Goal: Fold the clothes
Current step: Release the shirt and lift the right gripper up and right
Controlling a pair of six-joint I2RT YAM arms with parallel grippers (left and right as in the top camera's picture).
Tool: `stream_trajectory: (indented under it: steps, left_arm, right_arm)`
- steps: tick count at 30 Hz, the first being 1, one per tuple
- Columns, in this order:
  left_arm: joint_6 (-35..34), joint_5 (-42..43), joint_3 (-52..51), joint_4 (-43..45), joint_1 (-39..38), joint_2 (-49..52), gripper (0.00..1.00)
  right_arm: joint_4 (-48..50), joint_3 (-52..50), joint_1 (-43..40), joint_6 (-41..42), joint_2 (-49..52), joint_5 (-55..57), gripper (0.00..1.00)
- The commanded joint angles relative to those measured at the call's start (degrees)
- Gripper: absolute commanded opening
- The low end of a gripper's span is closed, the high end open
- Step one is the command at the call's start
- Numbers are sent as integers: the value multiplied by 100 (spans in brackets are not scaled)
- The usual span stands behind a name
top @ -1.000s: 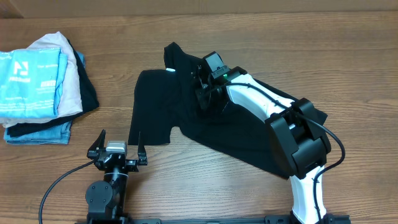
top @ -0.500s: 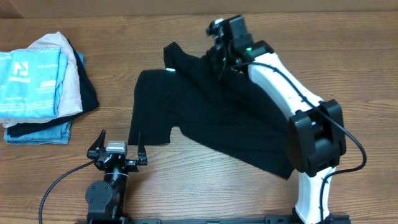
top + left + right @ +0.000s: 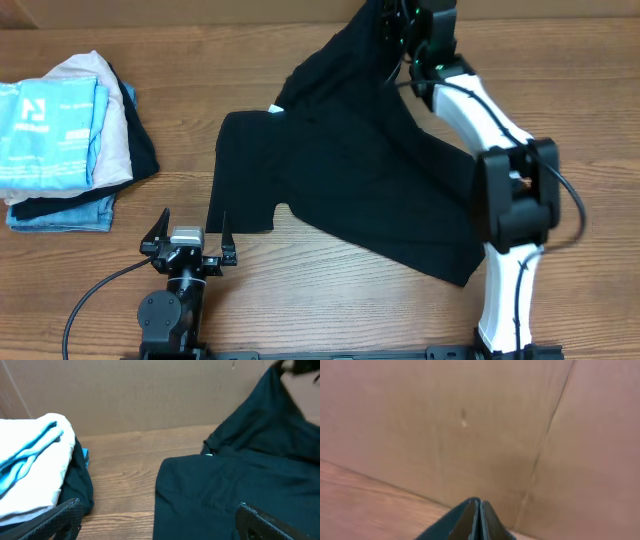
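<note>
A black T-shirt (image 3: 340,180) lies spread on the wooden table, its upper part pulled up off the surface. My right gripper (image 3: 392,18) is shut on the shirt's top edge and holds it high at the back of the table; in the right wrist view the jaws (image 3: 479,519) are pressed together on dark cloth. My left gripper (image 3: 187,240) is open and empty, raised above the table's front, just left of the shirt's sleeve. In the left wrist view (image 3: 160,520) the shirt (image 3: 235,490) lies ahead to the right.
A stack of folded clothes (image 3: 65,140), white, light blue and black, sits at the left of the table; it also shows in the left wrist view (image 3: 35,470). A cardboard wall (image 3: 445,420) stands behind the table.
My right gripper has risen and moved toward the back right, lifting the shirt's collar edge off the table. The left arm has not moved.
</note>
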Motion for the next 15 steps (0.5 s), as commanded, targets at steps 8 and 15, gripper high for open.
stream_trajectory:
  steps: [8,15]
  left_arm:
    - [153,28,-24,7,50,-46,100]
    - [153,31,-24,7,50,-46,100]
  right_arm:
    - [142,643,-286,151,514,422,82]
    - [-5495,1969,-608,334,-1235,420,100]
